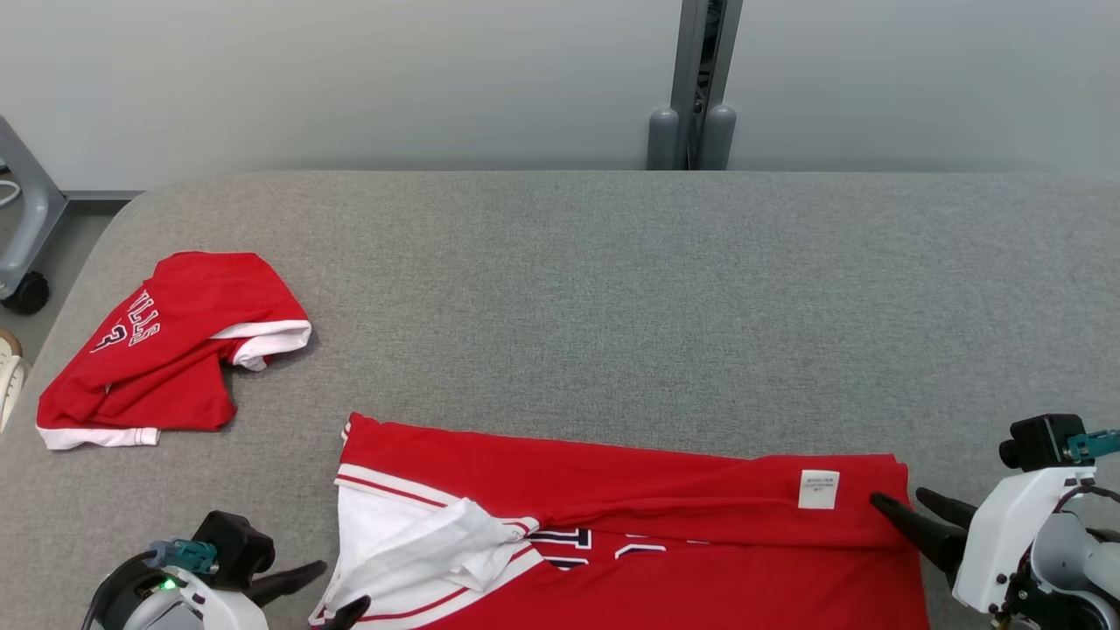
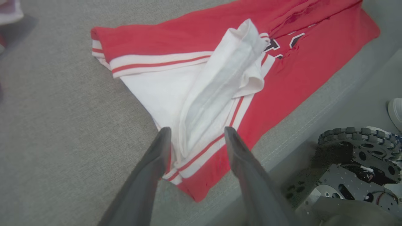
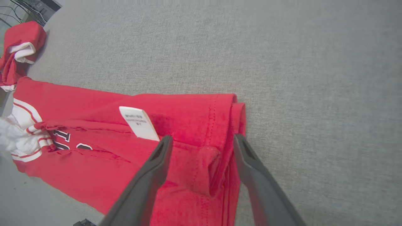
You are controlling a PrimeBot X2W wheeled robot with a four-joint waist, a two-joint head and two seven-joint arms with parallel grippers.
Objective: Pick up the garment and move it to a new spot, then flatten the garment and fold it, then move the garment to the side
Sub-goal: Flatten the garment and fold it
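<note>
Having just let go of both ends, the left gripper [image 1: 322,595] and right gripper [image 1: 897,499] stand open, holding nothing, astride the ends of the jersey [image 1: 700,490] lying along the near edge of the table [image 1: 612,262].

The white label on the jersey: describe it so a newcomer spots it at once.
On the grey table, find the large red jersey along the near edge, not the crumpled red garment far left. Near its right end, by the right gripper, sits a small white label with tiny print, unlike the white striped panel at its left end.
</note>
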